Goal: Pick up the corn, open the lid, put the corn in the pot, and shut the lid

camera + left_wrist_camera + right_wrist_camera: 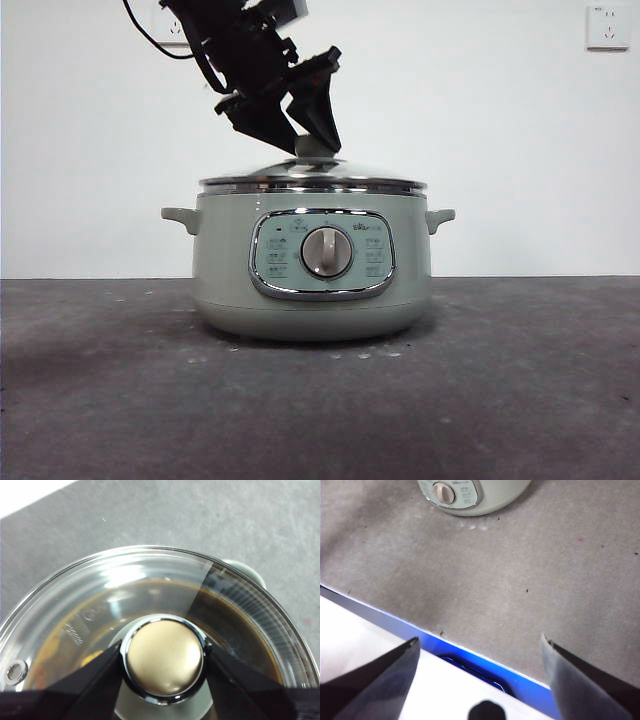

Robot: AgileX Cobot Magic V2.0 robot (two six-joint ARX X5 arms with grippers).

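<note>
**Left gripper clamped on the lid knob, right arm waiting at the table edge**

Nearest the low camera lay the bare grey table (pixel 520 400), dusty and speckled, with a few pale crumbs just in front of the pot. The pot (pixel 312 265) stood in the middle of it, sage-green, its pale dial (pixel 327 251) facing forward inside the chrome-framed panel and a small handle on each side. The lid (pixel 312 178) sat closed on the rim, its metal edge level all round.

Above it the left gripper (pixel 163 661) reached down from the upper left, dark and tilted, and its two black jaws pressed against opposite sides of the knob (pixel 163 661), grasping it. Through the glass, in the left wrist view, a yellow-orange patch (pixel 91 658) showed low inside the pot beside the knob; it was probably the corn, though glare and the jaw hid most of it.

The right gripper (pixel 480 675) hung well back over the near table edge, jaws spread wide and holding nothing, with the pot's front far ahead of it.

Behind everything stood a white wall with a socket (pixel 608 26) high at the right.
</note>
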